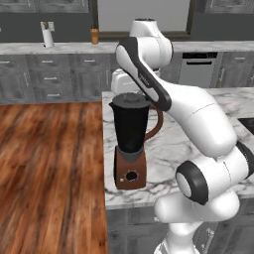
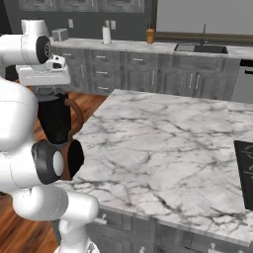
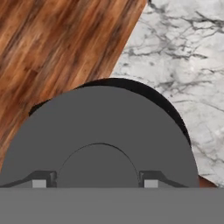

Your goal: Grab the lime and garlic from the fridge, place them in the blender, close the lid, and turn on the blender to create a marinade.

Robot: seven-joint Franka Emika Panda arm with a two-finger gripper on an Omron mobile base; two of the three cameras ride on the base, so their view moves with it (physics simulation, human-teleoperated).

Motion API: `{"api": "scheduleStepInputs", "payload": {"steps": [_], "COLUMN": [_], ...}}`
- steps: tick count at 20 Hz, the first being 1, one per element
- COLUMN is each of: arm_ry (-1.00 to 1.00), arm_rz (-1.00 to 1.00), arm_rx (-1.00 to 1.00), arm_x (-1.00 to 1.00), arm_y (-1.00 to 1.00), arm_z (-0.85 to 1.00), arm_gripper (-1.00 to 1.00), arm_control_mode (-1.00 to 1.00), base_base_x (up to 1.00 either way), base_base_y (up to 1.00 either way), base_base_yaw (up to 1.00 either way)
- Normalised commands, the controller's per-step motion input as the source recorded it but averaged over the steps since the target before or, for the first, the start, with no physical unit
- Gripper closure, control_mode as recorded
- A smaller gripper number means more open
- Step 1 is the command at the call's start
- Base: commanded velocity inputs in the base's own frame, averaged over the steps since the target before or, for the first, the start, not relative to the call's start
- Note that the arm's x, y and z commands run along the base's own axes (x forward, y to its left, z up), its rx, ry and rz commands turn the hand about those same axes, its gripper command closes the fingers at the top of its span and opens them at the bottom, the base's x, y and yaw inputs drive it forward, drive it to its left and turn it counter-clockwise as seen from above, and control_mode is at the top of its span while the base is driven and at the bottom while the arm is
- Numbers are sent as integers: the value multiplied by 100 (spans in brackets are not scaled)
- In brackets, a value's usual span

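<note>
The stiff, light lid [image 3: 98, 131] on the blender [image 1: 131, 144] is best held by its small knob [image 3: 98, 166], with the gripper [image 3: 95, 183] fingers spread on both sides.

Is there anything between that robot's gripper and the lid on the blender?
Nothing visible. In the hand view the gripper sits right over the lid, its two fingertips on either side of the lid's raised knob. The lid already rests on the blender.

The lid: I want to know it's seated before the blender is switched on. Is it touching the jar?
Touching. The left base view shows the lid sitting flush on the blender jar's rim, with no gap between them.
</note>
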Motion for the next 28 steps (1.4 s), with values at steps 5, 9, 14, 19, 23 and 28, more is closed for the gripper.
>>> {"api": "scheduleStepInputs", "payload": {"steps": [5, 9, 14, 19, 23, 28], "arm_ry": [0, 0, -9, -26, -38, -25], "arm_rz": [0, 0, 0, 0, 0, 0], "arm_rx": [0, 0, 0, 0, 0, 0], "arm_x": [27, 16, 20, 23, -3, -8], "arm_y": [0, 0, 0, 0, 0, 0], "arm_z": [-8, -34, -45, -47, -48, -70], "arm_gripper": [100, 100, 100, 100, 100, 100], "arm_control_mode": [-100, -100, -100, -100, -100, -100], "base_base_x": [0, 0, 0, 0, 0, 0], "base_base_y": [0, 0, 0, 0, 0, 0], "base_base_yaw": [0, 0, 0, 0, 0, 0]}}
